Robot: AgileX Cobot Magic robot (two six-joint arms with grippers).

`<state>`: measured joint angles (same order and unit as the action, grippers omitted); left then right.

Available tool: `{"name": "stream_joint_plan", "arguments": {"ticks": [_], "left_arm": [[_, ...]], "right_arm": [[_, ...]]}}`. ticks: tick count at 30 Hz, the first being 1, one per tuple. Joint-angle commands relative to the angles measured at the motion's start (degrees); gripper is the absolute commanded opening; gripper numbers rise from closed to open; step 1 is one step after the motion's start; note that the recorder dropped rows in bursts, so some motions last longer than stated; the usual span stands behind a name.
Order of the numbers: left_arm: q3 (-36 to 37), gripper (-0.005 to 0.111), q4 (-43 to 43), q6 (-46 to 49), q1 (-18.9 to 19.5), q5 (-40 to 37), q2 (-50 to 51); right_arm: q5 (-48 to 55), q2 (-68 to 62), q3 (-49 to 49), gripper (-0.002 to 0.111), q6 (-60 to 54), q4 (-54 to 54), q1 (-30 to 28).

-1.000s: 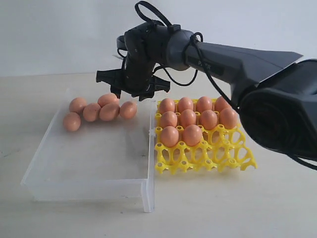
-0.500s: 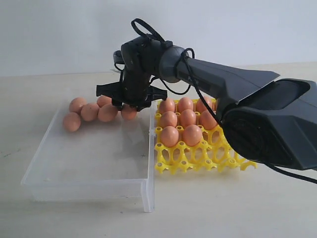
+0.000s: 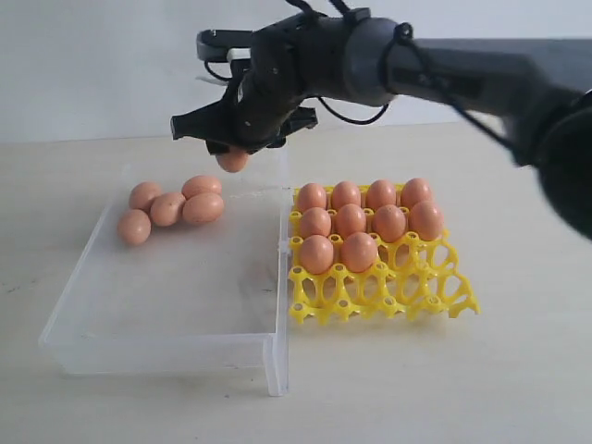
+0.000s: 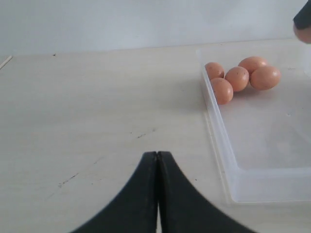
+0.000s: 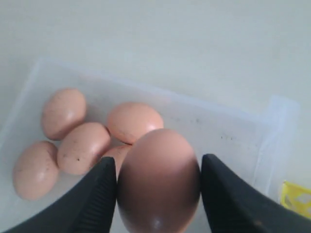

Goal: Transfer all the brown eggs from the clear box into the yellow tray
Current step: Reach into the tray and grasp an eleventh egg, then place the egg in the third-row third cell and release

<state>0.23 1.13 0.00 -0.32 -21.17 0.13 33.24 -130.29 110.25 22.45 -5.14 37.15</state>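
Right pincer (image 5: pixel 159 194) clamps one egg (image 3: pixel 233 162), raised above the box (image 3: pixel 166 356)
Five eggs (image 3: pixel 176 205) lie at the box's far end; the tray (image 3: pixel 388 303) stands beside it, front part unfilled; risk: the smooth egg slips from the jaws mid-carry, or cracks on the tray if lowered off-centre.

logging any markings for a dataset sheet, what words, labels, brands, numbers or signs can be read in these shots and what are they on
No text can be read in any view.
brown eggs, clear box, yellow tray: plain, no print; the eggs carry only dark specks.
right arm: blurred in the exterior view, so any label on its casing is unreadable.
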Motion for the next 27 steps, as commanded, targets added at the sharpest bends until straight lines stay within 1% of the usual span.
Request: {"name": "stream_joint_plan", "arguments": {"ticks": [1, 3, 5, 9, 12, 15, 18, 22, 27], "left_arm": [[-0.23, 0.0, -0.21, 0.31, -0.27, 0.5, -0.13], [-0.23, 0.0, -0.21, 0.31, -0.27, 0.5, -0.13], [-0.23, 0.0, -0.21, 0.31, -0.27, 0.5, -0.13], [-0.23, 0.0, -0.21, 0.31, -0.27, 0.5, -0.13], [-0.23, 0.0, -0.21, 0.31, -0.27, 0.5, -0.13], [-0.23, 0.0, -0.21, 0.31, -0.27, 0.5, -0.13], [-0.23, 0.0, -0.21, 0.31, -0.27, 0.5, -0.13], [-0.23, 0.0, -0.21, 0.31, -0.27, 0.5, -0.13], [-0.23, 0.0, -0.21, 0.31, -0.27, 0.5, -0.13]], "right_arm": [[-25.59, 14.41, -22.52, 0.0, -0.81, -2.92, -1.38], [-35.12, 19.62, -32.99, 0.0, -0.92, -4.81, -2.72], [-41.51, 24.59, -41.57, 0.0, -2.45, -7.09, -4.56], [-48.52, 32.13, -54.06, 0.0, -7.89, -7.66, -8.89], [-53.11, 36.11, -61.43, 0.0, -11.59, -7.8, -11.84], [-57.73, 37.55, -67.53, 0.0, -14.54, -7.93, -14.37], [-61.67, 37.44, -72.15, 0.0, -14.53, -7.93, -16.12], [-65.52, 34.81, -75.31, 0.0, -15.97, -7.93, -16.93], [-66.33, 32.12, -76.14, 0.0, -16.16, -7.28, -16.93]]}}
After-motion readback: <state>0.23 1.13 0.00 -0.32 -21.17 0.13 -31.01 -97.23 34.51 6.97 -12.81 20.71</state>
